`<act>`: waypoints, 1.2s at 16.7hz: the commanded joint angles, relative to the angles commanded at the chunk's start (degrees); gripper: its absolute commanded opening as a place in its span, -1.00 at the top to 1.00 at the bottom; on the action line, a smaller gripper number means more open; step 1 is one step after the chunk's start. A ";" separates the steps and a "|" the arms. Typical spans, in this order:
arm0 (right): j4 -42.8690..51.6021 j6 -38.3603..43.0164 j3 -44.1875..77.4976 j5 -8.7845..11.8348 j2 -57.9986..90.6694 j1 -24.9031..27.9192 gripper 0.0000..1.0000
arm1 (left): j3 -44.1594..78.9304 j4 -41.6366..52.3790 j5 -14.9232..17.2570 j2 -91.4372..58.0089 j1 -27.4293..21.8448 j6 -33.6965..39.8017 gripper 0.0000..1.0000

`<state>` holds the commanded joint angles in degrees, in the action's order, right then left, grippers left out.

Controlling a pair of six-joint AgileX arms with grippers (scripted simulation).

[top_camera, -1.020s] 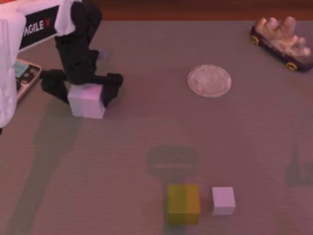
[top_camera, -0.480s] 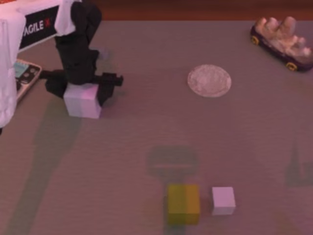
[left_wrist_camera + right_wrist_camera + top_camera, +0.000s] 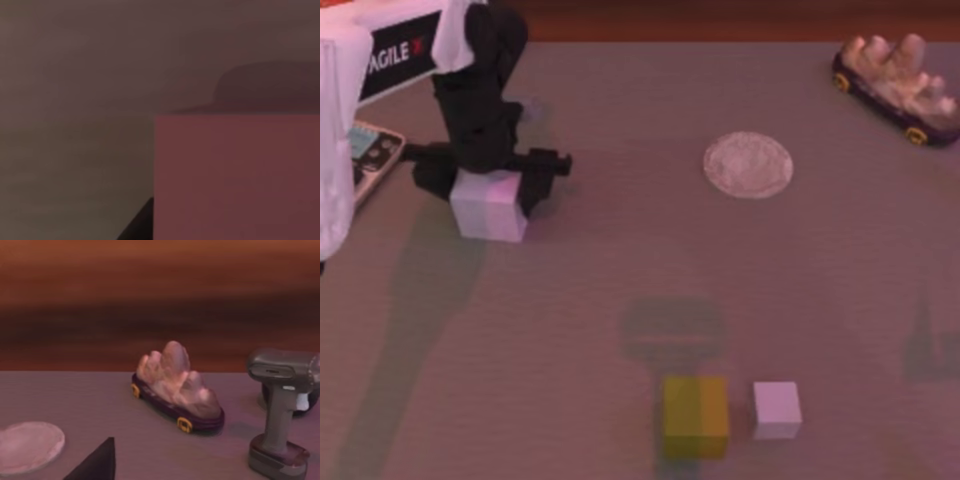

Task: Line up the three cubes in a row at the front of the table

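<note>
Large plain pale pink cube [image 3: 488,205], well left of round silvery disc [image 3: 748,165] on grey-brown desk [image 3: 620,270], clamped flank-to-flank in left claw [image 3: 485,178]; likely rigid, light, smooth-faced, so opposite flat faces best; left wrist view shows cube face at lower right, right claw unseen anywhere.

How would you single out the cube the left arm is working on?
Start at the table's left side in the top view, where the left tool straddles the large pale pink cube. It is the biggest cube, far from the mustard-yellow cube and small lilac-white cube sitting together at the front.
</note>
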<state>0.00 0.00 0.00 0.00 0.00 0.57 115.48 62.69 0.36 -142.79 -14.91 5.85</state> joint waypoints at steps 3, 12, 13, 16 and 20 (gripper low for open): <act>0.00 0.00 0.00 0.00 0.00 0.00 -1.00 | 0.20 0.26 -0.03 0.37 -0.03 -0.08 1.00; 0.00 0.00 0.00 0.00 0.00 0.00 -1.00 | 11.75 14.13 -0.04 2.69 1.04 0.01 1.00; 0.00 0.00 0.00 0.00 0.00 0.00 -1.00 | 11.75 14.13 -0.04 2.69 1.04 0.01 1.00; 0.00 0.00 0.00 0.00 0.00 0.00 -1.00 | 11.54 13.95 -0.08 2.60 0.64 -0.01 1.00; 0.00 0.00 0.00 0.00 0.00 0.00 -1.00 | 5.25 11.92 -0.25 7.71 -2.58 4.08 1.00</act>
<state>0.00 0.00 0.00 0.00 0.00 0.57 120.73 74.61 0.11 -135.08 -17.49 9.94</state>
